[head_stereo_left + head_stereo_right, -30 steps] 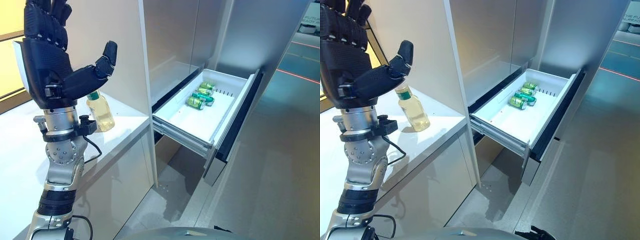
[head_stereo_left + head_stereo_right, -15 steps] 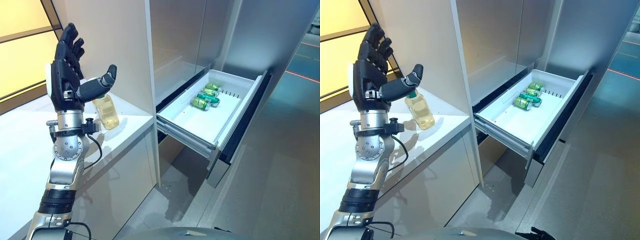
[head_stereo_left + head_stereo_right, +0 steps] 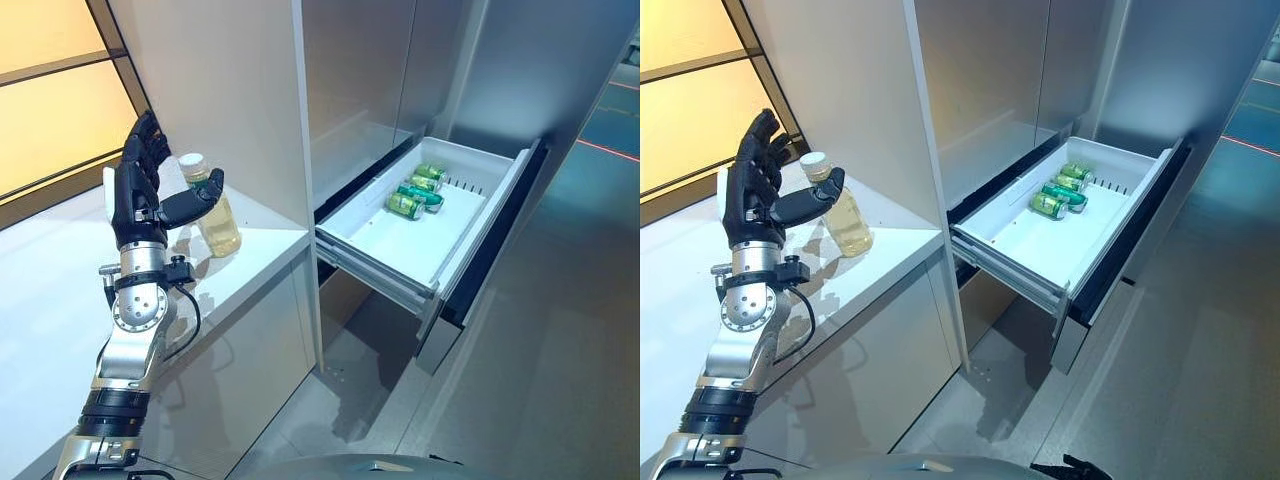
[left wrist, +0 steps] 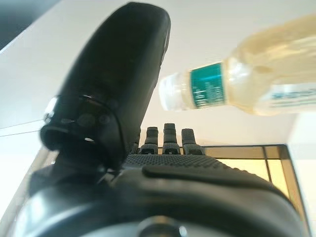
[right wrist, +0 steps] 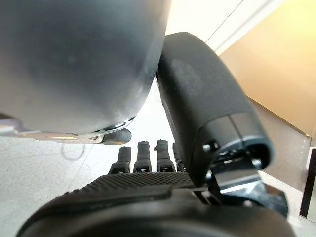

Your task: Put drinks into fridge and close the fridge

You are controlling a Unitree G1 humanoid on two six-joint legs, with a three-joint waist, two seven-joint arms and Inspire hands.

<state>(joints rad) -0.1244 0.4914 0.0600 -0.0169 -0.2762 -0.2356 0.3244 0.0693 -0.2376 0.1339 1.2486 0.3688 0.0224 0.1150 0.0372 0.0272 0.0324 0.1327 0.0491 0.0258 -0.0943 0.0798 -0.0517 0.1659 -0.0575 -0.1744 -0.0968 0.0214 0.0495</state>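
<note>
A clear bottle of pale yellow drink (image 3: 214,213) with a white cap and green label stands upright on the white counter (image 3: 40,300), beside the tall cabinet wall. My left hand (image 3: 135,192) is open just left of the bottle, fingers straight up, thumb (image 3: 196,196) reaching across the bottle's front below its neck. In the left wrist view the bottle (image 4: 256,86) lies past the thumb (image 4: 123,74), a small gap between them. The white fridge drawer (image 3: 400,240) is pulled out, with green cans (image 3: 414,193) at its back. My right hand (image 5: 148,158) is open, its fingers straight.
The grey cabinet wall (image 3: 230,90) rises right behind the bottle. The drawer's dark front panel (image 3: 490,250) juts out over the grey floor (image 3: 560,360). A yellow wall panel (image 3: 50,110) is behind the counter.
My left hand has dropped lower and moved away from the camera toward the bottle, its thumb now across the bottle's front. The camera view has also shifted slightly.
</note>
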